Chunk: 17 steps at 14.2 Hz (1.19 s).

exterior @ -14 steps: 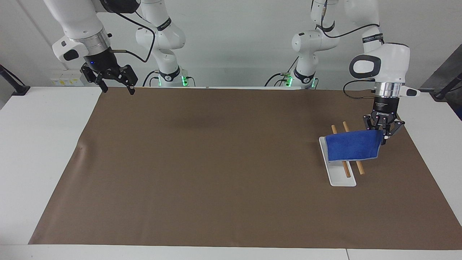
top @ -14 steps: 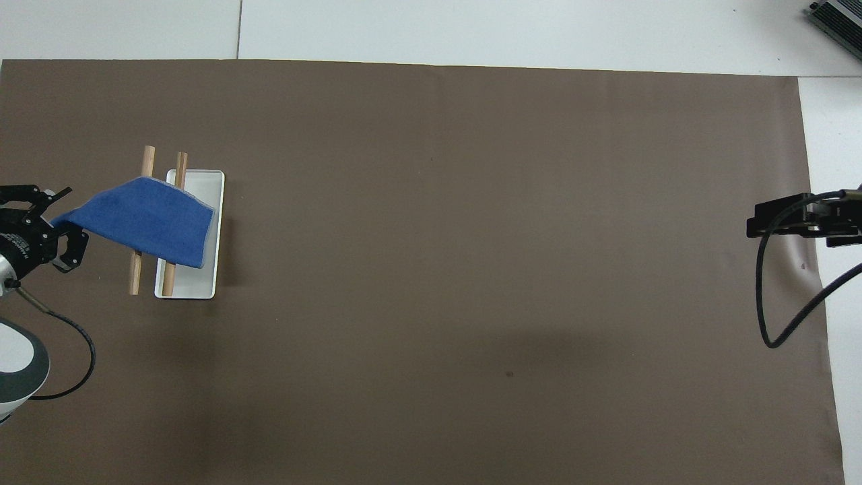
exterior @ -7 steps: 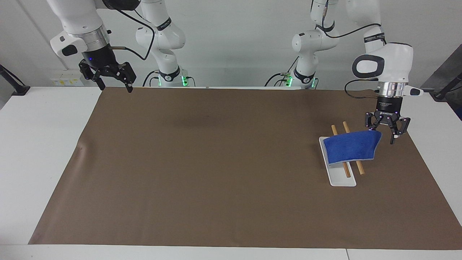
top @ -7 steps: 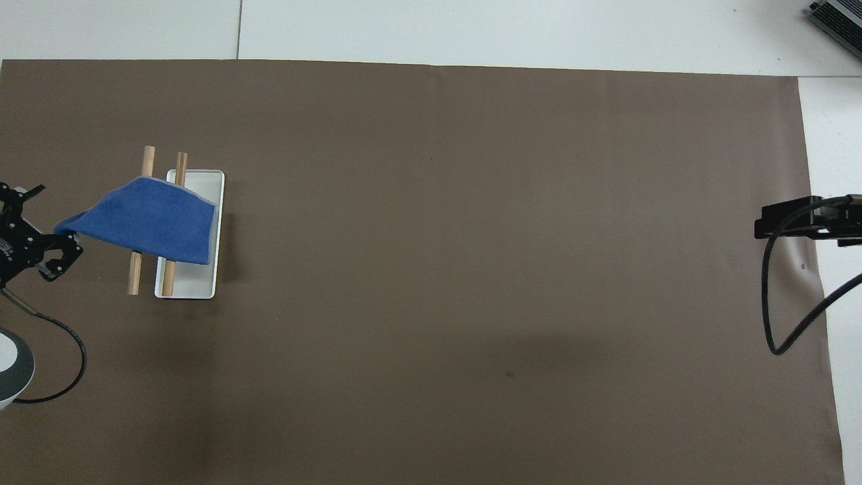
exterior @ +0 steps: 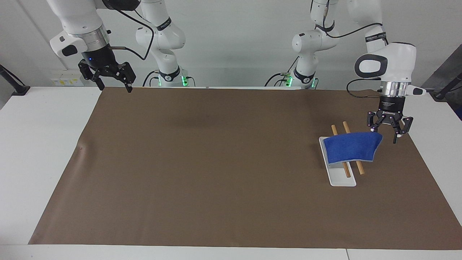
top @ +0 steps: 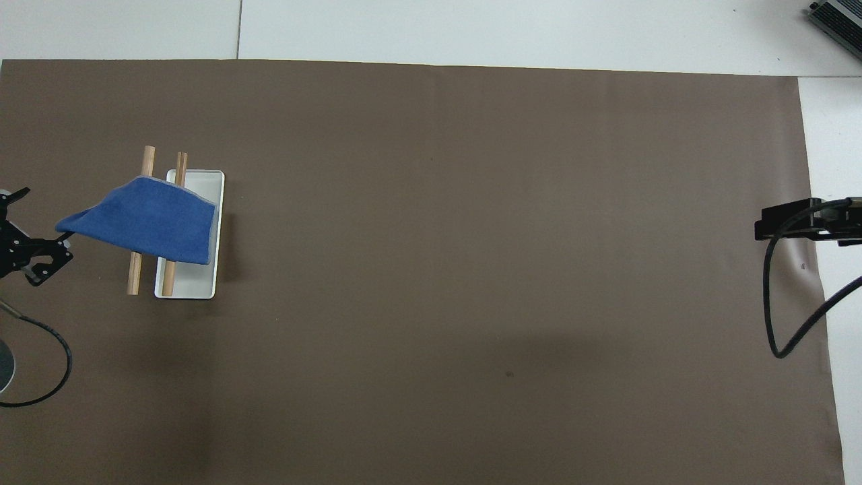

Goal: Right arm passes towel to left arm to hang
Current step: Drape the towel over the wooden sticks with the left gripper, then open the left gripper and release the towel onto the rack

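Observation:
The blue towel [exterior: 352,148] hangs over the two wooden rods [exterior: 345,127] of the white rack [exterior: 342,179], toward the left arm's end of the table. It also shows in the overhead view [top: 151,219], draped across both rods [top: 148,158]. My left gripper [exterior: 385,133] is open and empty, just beside the towel's raised corner and well above the mat; it also shows at the edge of the overhead view [top: 30,246]. My right gripper [exterior: 115,88] is open and empty and waits, raised over the mat's edge at the right arm's end, as the overhead view [top: 764,225] also shows.
A brown mat [exterior: 216,162] covers most of the white table [exterior: 43,144]. The rack's white base [top: 195,283] lies flat on the mat. A black cable [top: 774,323] loops from the right gripper.
My left gripper has let go of the towel and drawn away from the rack toward the table's end. The towel's held corner has dropped slightly. The right gripper rose a little.

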Each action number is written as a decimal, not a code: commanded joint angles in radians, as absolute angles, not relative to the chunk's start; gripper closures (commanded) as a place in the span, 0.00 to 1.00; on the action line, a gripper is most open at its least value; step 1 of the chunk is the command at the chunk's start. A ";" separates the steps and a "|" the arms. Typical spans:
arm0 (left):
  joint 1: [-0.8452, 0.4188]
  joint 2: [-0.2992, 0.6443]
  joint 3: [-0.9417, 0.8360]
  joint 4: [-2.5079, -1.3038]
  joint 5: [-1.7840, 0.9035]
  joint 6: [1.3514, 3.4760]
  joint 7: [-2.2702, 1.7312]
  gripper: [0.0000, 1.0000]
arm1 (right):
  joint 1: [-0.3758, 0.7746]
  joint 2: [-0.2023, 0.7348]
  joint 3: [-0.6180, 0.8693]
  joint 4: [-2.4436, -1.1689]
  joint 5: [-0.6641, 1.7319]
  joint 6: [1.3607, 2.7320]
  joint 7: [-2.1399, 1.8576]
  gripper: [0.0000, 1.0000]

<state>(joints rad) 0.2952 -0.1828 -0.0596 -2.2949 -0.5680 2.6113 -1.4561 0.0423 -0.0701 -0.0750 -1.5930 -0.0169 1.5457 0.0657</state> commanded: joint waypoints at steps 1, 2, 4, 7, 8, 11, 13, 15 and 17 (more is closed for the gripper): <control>0.342 -0.199 -0.069 -2.208 -0.481 2.440 -1.465 0.11 | 0.051 -0.072 -0.083 -1.600 -0.017 1.535 0.058 0.00; 0.334 -0.193 -0.072 -2.177 -0.432 2.398 -1.466 0.11 | 0.051 -0.071 -0.083 -1.597 -0.018 1.536 0.057 0.00; 0.308 -0.184 -0.080 -2.140 -0.353 2.358 -1.462 0.10 | 0.046 -0.060 -0.078 -1.565 -0.023 1.502 0.055 0.00; 0.177 -0.176 -0.081 -2.114 -0.231 2.326 -1.456 0.10 | 0.041 -0.040 -0.077 -1.549 -0.020 1.488 0.052 0.00; 0.126 -0.172 -0.081 -2.109 -0.198 2.324 -1.456 0.10 | 0.044 -0.038 -0.075 -1.543 -0.021 1.485 0.052 0.00; 0.016 -0.147 -0.081 -2.036 -0.129 2.249 -1.422 0.10 | 0.055 -0.035 -0.075 -1.561 -0.026 1.508 0.049 0.00; -0.038 -0.120 -0.081 -1.962 -0.115 2.182 -1.344 0.10 | 0.051 -0.041 -0.074 -1.578 -0.015 1.525 0.045 0.00; -0.060 -0.100 -0.081 -1.904 -0.114 2.122 -1.188 0.08 | 0.049 -0.044 -0.074 -1.586 -0.015 1.531 0.041 0.00; -0.069 -0.087 -0.081 -1.865 -0.075 2.045 -0.987 0.00 | 0.046 -0.049 -0.075 -1.597 -0.018 1.532 0.022 0.00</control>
